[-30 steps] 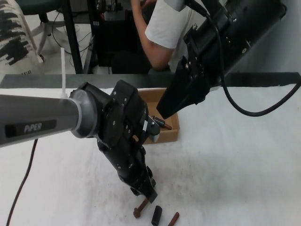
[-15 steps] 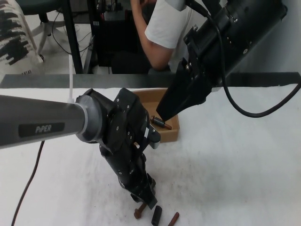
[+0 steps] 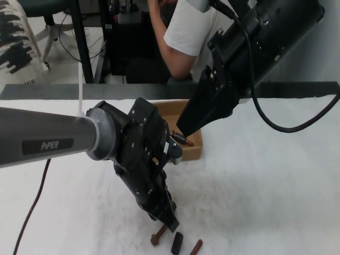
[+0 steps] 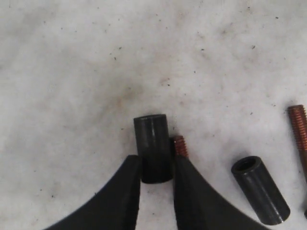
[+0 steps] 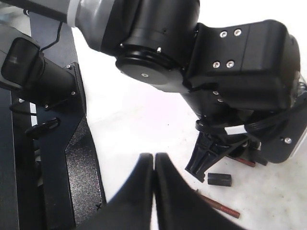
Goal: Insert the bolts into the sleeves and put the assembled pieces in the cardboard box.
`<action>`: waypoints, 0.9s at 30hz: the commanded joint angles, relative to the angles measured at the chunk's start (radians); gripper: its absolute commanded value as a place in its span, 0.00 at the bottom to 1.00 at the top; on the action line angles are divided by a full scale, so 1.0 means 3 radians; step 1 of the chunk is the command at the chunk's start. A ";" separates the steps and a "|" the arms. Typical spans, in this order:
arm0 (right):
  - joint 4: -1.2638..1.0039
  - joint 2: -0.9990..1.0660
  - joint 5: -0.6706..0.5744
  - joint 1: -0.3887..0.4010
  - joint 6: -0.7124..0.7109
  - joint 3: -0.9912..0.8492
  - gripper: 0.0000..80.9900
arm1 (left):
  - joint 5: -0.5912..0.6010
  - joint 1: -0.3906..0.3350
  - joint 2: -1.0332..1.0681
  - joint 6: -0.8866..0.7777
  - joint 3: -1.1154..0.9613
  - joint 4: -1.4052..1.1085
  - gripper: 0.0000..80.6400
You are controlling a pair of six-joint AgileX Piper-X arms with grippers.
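My left gripper (image 4: 154, 165) is open just over a short black sleeve (image 4: 152, 139) that rests low on the white cloth. A rusty bolt's threaded tip (image 4: 180, 145) pokes out just behind one finger. A second black sleeve (image 4: 260, 196) and another bolt (image 4: 298, 129) lie close by. In the high view the left gripper (image 3: 169, 220) points down at a bolt (image 3: 158, 235), a sleeve (image 3: 176, 243) and a second bolt (image 3: 196, 246). The cardboard box (image 3: 194, 153) holds an assembled piece (image 3: 182, 138). My right gripper (image 5: 153, 163) is shut and empty, hanging over the box (image 3: 183, 127).
White cloth (image 3: 265, 186) covers the bench, with open room to the right and left of the parts. The left arm's body (image 5: 192, 57) looms close in front of the right gripper. A black stand (image 5: 72, 143) rises beside it.
The left arm shifted slightly to the right, and its gripper dipped a little toward the loose parts and then eased back up. The right arm stayed put.
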 commanded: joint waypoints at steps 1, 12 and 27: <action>0.0021 -0.0031 -0.0051 0.0003 -0.0001 -0.0003 0.01 | 0.0002 -0.0009 0.0039 0.0008 -0.0020 -0.0030 0.18; 0.0021 -0.0031 -0.0051 0.0003 -0.0001 -0.0003 0.01 | -0.0027 -0.0009 0.0054 0.0149 -0.0020 0.0023 0.00; 0.0002 -0.0031 -0.0035 -0.0003 -0.0107 -0.0003 0.01 | 0.0037 0.0026 -0.0519 0.0183 -0.0020 0.0073 0.00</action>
